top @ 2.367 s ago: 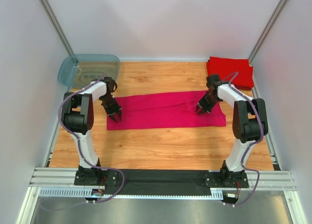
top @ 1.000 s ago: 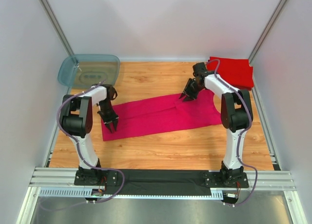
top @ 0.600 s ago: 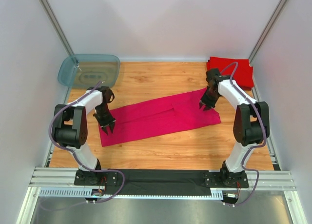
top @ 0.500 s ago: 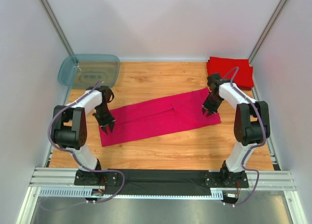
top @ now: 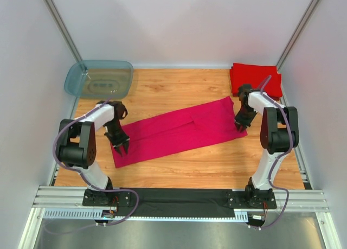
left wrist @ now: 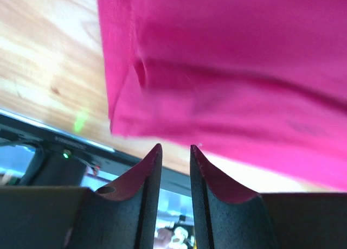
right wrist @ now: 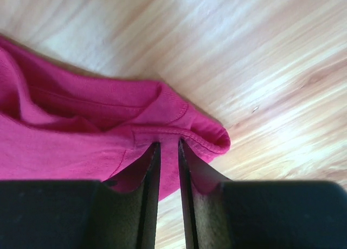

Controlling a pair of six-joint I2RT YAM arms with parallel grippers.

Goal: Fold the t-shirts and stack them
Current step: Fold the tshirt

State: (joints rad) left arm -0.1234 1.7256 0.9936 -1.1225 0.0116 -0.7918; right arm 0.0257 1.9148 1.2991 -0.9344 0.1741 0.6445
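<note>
From above: catching the magenta t-shirt (top: 179, 131) drawn out as one long band across the counter (top: 179, 91). Slanting from the left claw (top: 120, 146) at the near-left end up to the right claw (top: 240, 125) at the far-right end. Reading the long axis as claw to claw, with each arm on its own end and neither nearer the middle. Noting the folded red t-shirts (top: 257, 78) just beyond the right claw, well apart from the left one.

Over to the left wrist: partly open, tips right at the cloth's lower edge. Rest of the shirt spread ahead of the tips and off to their right.

Right wrist now: squeezed close on a rolled hem at the corner, with the shirt trailing away to the left and bare counter ahead and to the right.

Judging the coming fold to hinge on carrying one end along that axis toward the other.
</note>
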